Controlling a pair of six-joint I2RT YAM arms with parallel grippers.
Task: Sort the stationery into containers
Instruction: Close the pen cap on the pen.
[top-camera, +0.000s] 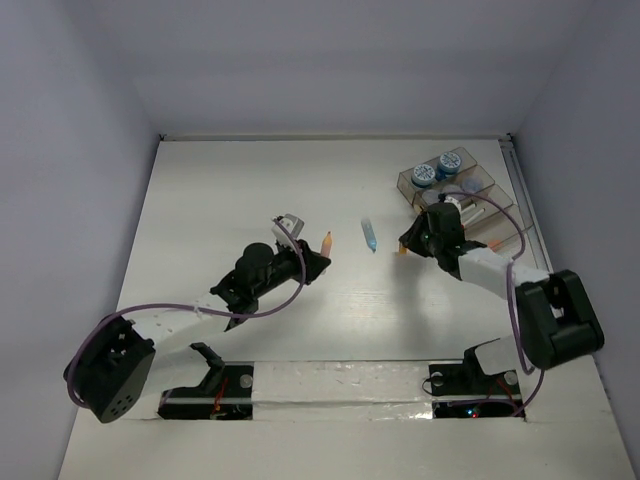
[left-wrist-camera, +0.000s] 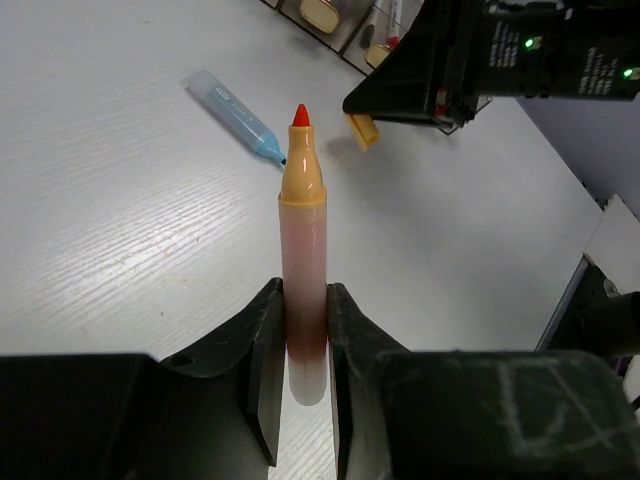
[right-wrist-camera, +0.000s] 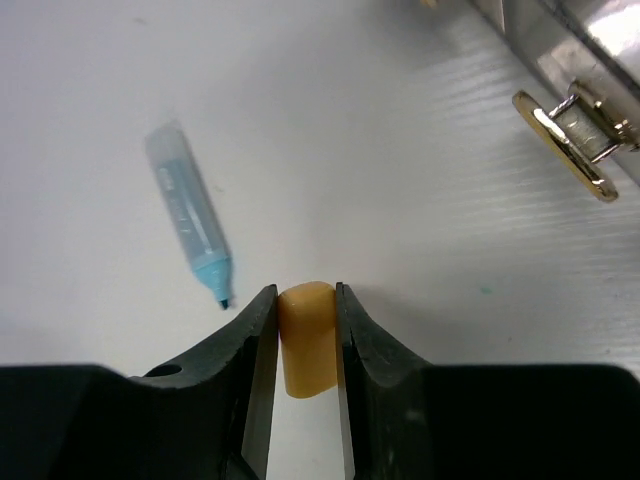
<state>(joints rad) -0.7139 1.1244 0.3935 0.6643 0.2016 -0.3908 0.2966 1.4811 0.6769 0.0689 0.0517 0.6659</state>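
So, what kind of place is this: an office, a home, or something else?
Most likely a robot test cell in a lab: plain white walls box in a white table, the left arm and right arm are bolted at its near edge, and a clear organiser tray stands at the far right.

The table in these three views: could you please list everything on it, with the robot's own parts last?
orange marker: one, orange, uncapped, held in the left gripper
orange cap: one, orange, held in the right gripper
blue marker: one, light blue, lying on the table between the grippers
tray: one, smoky clear, far right of the table
jars: two, blue lids, in the tray's far compartment
handles: at least two, gold, at the tray's edge
table: one, white
left gripper: one, black, shut on the marker
right gripper: one, black, shut on the cap
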